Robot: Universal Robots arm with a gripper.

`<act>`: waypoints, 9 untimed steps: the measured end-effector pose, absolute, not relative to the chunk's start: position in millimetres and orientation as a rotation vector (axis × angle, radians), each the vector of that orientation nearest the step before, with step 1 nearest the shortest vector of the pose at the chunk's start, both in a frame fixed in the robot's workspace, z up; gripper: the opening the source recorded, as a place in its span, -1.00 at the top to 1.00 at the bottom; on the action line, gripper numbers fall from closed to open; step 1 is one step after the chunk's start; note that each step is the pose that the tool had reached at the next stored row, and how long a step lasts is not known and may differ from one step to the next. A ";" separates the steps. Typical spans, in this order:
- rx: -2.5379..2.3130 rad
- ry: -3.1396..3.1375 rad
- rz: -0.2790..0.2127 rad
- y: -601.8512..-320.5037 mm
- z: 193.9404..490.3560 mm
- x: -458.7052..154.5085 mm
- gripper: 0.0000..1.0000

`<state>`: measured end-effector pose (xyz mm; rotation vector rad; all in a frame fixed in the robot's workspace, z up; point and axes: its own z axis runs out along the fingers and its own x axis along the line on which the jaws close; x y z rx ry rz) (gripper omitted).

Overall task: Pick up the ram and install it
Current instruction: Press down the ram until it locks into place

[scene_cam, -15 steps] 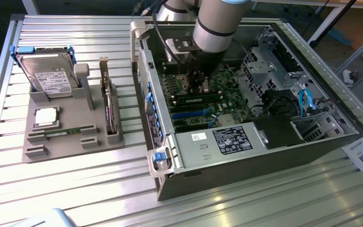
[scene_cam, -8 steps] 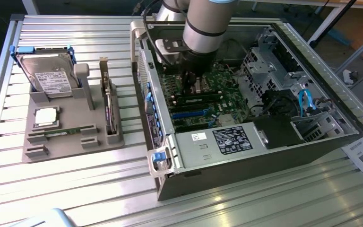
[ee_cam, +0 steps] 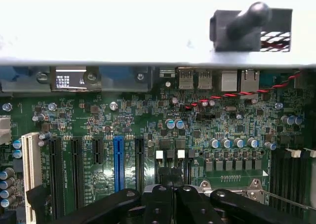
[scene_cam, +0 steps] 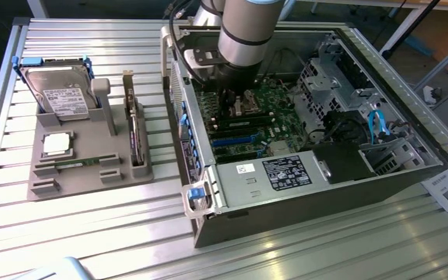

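The ram, a thin green stick, lies in a slot near the front of the grey holder on the exterior view's left. My gripper is far from it. It reaches down into the open computer case, just above the green motherboard near the processor socket. In the wrist view the black fingers of the gripper are pressed together with nothing visible between them. They hover over the motherboard close to the socket's metal frame. Dark memory slots lie off to one side.
The grey holder also carries a hard drive, a square silver processor and an upright expansion card. The case's walls, drive cage, silver power supply and blue cable crowd the arm. A slatted metal table lies underneath.
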<state>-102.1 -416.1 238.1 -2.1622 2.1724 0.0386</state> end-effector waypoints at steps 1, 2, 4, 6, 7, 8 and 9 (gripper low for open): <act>-2.162 2.173 0.038 -416.2 237.5 -102.3 0.80; -2.162 2.172 0.038 -416.4 236.8 -102.5 0.80; -2.162 2.172 0.038 -416.7 235.6 -102.8 0.80; -2.162 2.172 0.037 -417.1 234.7 -103.1 0.80; -2.162 2.172 0.037 -417.2 234.4 -103.2 0.80; -2.162 2.172 0.037 -417.4 234.1 -103.3 0.80; -2.162 2.172 0.037 -417.4 234.0 -103.3 0.80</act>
